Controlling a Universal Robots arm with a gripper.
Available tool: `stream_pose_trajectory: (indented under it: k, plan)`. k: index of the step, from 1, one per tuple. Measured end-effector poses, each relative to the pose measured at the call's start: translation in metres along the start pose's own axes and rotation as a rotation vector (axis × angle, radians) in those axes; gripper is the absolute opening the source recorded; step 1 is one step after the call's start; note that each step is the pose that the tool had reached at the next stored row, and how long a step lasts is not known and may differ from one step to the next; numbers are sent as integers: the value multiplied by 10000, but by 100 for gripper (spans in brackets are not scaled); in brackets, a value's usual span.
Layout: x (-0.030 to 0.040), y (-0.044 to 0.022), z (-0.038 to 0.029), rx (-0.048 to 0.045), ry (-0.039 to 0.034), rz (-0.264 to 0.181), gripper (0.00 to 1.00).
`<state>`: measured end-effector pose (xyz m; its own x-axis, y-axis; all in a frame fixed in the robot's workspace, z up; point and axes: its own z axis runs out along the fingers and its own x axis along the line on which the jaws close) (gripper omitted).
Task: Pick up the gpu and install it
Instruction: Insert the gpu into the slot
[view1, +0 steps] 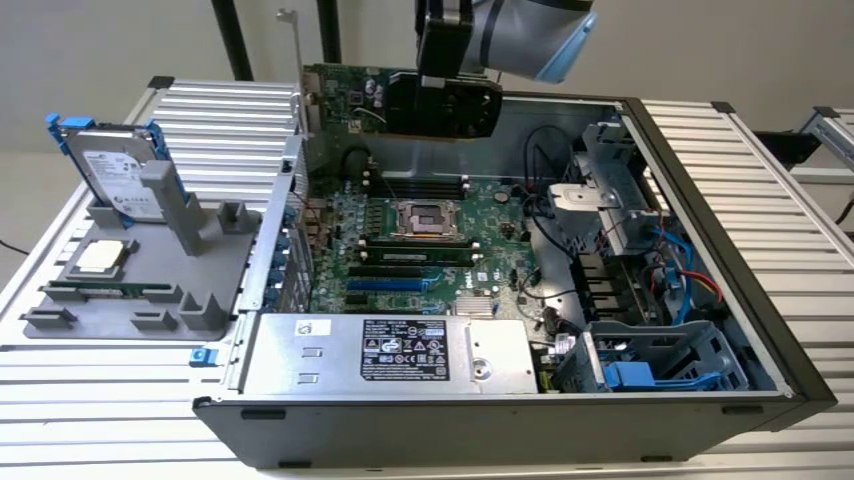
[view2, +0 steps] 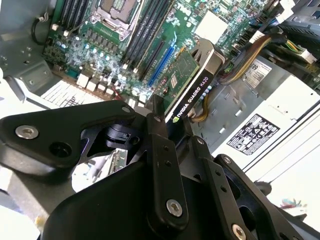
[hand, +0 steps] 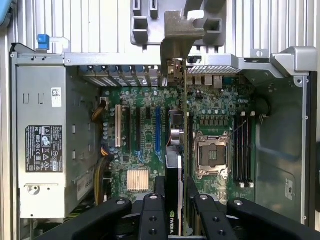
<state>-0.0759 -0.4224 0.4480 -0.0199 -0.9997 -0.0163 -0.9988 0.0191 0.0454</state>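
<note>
gpu (view1: 387, 100): held by the gripper (view1: 447, 85), clear above the motherboard (view1: 414, 240); not seated, no contact w/ any slot is seen.
Orientation: card is kept on edge, black cooler (view1: 454, 110) on one face; prob. so the connector edge faces down twd the motherboard.
bracket (hand: 175, 45): silver end is turned twd the motherboard's rear-wall side, where the slot openings sit; likely so it can meet that wall.
Grip: closed on the card at its upper edge, around mid-length, fingers (hand: 152, 215) pressed to both faces; lower edge is thus left free.
Alignment: in the first wrist view the card is seen edge-on, parallel to the motherboard's blue slot (hand: 157, 127), between it & the CPU socket (hand: 210, 155); exact slot can't be told.
case (view1: 534, 430): side is open, so the motherboard is reached from above.
Progress: pick-up judged done; install not yet done.
hard drive (view1: 114, 175): parked upright in a grey fixture (view1: 174, 250), outside the case, well apart from the motherboard.
</note>
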Motion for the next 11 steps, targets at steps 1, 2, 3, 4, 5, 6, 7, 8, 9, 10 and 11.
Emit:
stream_pose_trajectory:
  k: [1, 2, 3, 4, 5, 6, 7, 8, 9, 10, 11]
  plan:
    - [0, 0, 1, 0, 0, 0, 0]
    - [0, 0, 1, 0, -1, 0, 0]
    - [0, 0, 3, 0, -1, 0, 0]
    - [0, 0, 4, 0, 0, 0, 0]
    - [0, 0, 4, 0, 0, 0, 0]
    - [0, 0, 5, 0, 0, 0, 0]
    - [0, 0, 5, 0, 0, 0, 0]
    - [0, 0, 5, 0, 0, 0, 0]
    - [0, 0, 9, 0, -1, 0, 0]
    - [2, -1, 10, 0, 0, 0, 0]
    - [2, 0, 10, -1, 1, 0, 0]
